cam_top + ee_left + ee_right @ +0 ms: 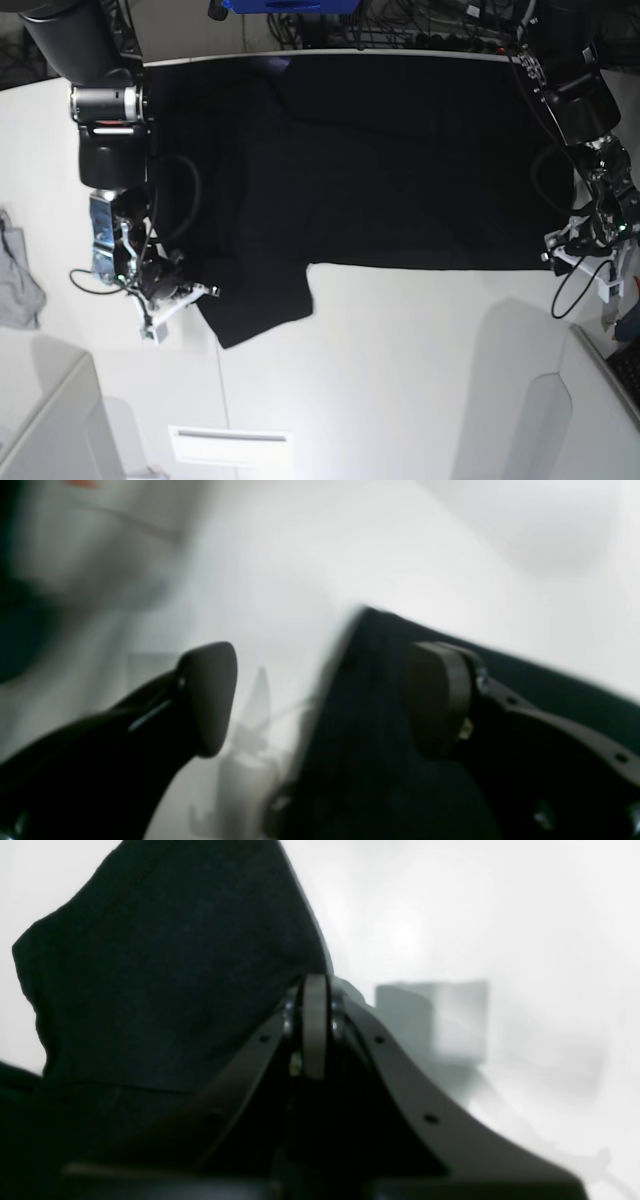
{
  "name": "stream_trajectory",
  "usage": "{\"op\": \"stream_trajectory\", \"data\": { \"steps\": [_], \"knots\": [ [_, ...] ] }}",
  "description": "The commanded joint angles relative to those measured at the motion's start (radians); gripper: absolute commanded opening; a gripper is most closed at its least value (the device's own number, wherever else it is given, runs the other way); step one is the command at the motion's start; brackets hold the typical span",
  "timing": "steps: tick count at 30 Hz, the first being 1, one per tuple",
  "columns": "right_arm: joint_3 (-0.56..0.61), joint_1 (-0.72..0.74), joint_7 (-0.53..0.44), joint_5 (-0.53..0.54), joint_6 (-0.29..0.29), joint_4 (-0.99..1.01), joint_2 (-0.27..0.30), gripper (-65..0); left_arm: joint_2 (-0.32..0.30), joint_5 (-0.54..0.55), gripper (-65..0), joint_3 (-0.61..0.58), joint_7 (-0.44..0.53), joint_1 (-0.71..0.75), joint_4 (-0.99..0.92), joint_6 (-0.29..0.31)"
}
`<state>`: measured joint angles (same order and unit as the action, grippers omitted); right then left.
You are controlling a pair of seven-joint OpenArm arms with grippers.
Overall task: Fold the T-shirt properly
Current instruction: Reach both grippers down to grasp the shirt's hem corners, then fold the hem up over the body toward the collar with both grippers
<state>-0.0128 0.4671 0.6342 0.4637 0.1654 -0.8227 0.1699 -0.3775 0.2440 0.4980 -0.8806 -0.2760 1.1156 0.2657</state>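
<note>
1. Base view: the T-shirt (370,170) is being seen spread dark across the far half of the white table (400,370), w/ one sleeve (255,300) hanging down toward the near-left side.
2. Right gripper (185,290) is being held at the outer edge of that sleeve, on the base view's left. In the right wrist view its pads (315,1025) are being pressed together w/ no gap, and black cloth (165,970) is rising just beside and behind them; a pinch on the sleeve edge is judged likely, but cloth betw. the pads can't be made out.
3. Left gripper (320,700) is being shown w/ fingers well apart in the left wrist view; one finger (440,700) is lying over the shirt's edge, the other (210,695) over bare table. Nothing is being gripped. In the base view it is sitting at the hem corner, on the right.
4. Step judged in hand: sleeve being folded inward. To be done well, the cloth should be kept taut & low, carried across in one flat sweep, w/ the edge laid parallel to the body side.
5. Risk judged: bunching if only one layer is being caught.
</note>
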Motion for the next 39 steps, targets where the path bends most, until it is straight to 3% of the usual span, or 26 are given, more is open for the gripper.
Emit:
{"op": "stream_trajectory", "data": {
  "steps": [1,5,9,21,23,26,29,35,39],
  "knots": [
    [-0.002,0.025,0.003,-0.001,0.001,-0.011,0.007,-65.0,-0.024,0.010,-14.8,-0.003,0.031,-0.027,-0.004,0.002],
    [-0.005,0.025,0.003,-0.001,0.001,-0.013,0.009,-65.0,-0.022,0.005,-14.8,-0.020,0.093,-0.056,-0.099,0.001],
    [-0.005,0.025,0.002,-0.001,0.001,-0.013,0.009,-65.0,-0.018,-0.082,-14.8,-0.012,0.134,-0.098,-0.210,0.001],
    [-0.005,0.025,0.002,-0.001,0.001,-0.013,0.009,-65.0,0.007,-0.104,-16.0,-0.022,0.160,-0.098,-0.214,0.001],
    [-0.005,0.025,0.002,-0.001,0.001,-0.013,0.009,-65.0,0.010,-0.104,-24.2,-0.022,0.160,-0.096,-0.214,0.004],
    [-0.005,0.022,0.002,-0.001,0.001,-0.013,0.010,-65.0,0.025,-0.104,-47.4,-0.022,0.160,-0.096,-0.214,0.005],
    [-0.005,0.014,0.000,-0.001,0.001,-0.013,0.010,-65.0,0.028,-0.104,-65.0,-0.022,0.160,-0.102,-0.222,0.005],
    [-0.006,-0.003,-0.047,0.005,0.003,-0.025,0.029,-65.0,0.028,-0.102,-65.0,-0.022,0.159,-0.105,-0.200,0.007],
    [-0.008,-0.063,-0.053,0.007,0.003,-0.165,0.039,-65.0,0.027,-0.100,-65.0,-0.017,0.139,-0.081,-0.141,0.010]
  ]
}}
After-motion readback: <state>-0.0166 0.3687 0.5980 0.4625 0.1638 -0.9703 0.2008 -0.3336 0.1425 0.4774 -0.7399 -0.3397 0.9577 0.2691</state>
